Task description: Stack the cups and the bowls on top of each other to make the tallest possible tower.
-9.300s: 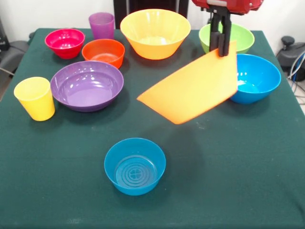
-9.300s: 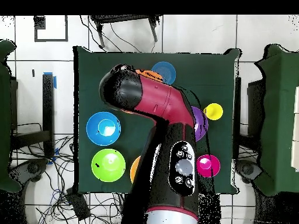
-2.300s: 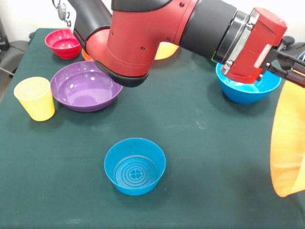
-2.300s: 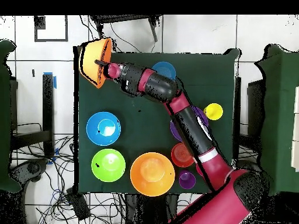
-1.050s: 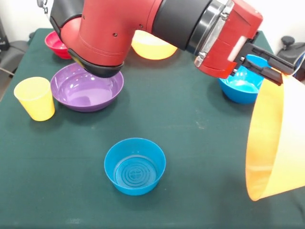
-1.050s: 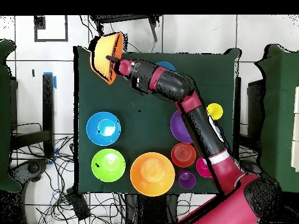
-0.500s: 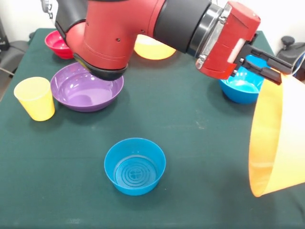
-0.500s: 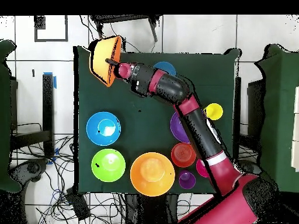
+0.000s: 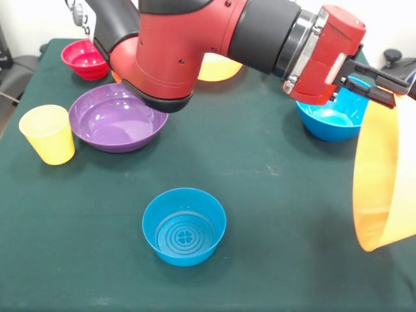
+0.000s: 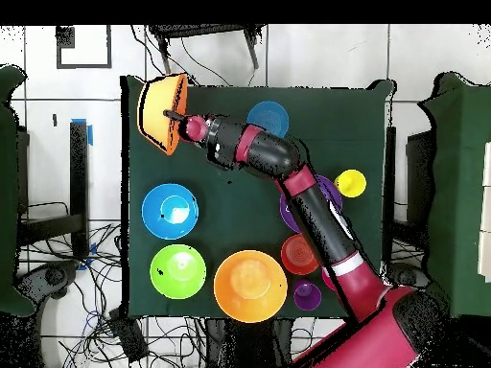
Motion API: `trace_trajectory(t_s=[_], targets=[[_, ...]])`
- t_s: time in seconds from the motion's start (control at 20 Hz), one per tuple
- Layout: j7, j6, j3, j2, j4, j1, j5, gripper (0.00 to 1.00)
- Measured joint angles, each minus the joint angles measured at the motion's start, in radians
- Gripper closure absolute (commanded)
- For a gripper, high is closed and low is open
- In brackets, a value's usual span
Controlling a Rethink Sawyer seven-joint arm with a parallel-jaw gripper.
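My gripper is shut on the rim of a large orange bowl. The bowl hangs tipped on its side over the table's right front corner. From overhead, the gripper and this bowl are at the top left corner. The second large orange bowl, the green bowl, the blue bowl and the small teal bowl each stand alone. So do the purple bowl, the yellow cup and the purple cup. No tower is in view.
My arm stretches across the table's far half and hides the green bowl and most of the second orange bowl in the front view. A pink-red bowl sits at the far left. A small orange-red bowl stands beside the purple cup.
The gripper has carried the orange bowl a little right and up in the front view, further over the table's corner. The other bowls and cups have not moved.
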Motion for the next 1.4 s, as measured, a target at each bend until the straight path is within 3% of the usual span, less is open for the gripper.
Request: trace_trajectory(t_s=[0.7, 1.4], targets=[[0.0, -0.003, -0.032, 0.029, 0.027, -0.048, -0.031, 1.0], [0.0, -0.018, -0.039, 0.028, 0.031, -0.055, -0.056, 1.0]])
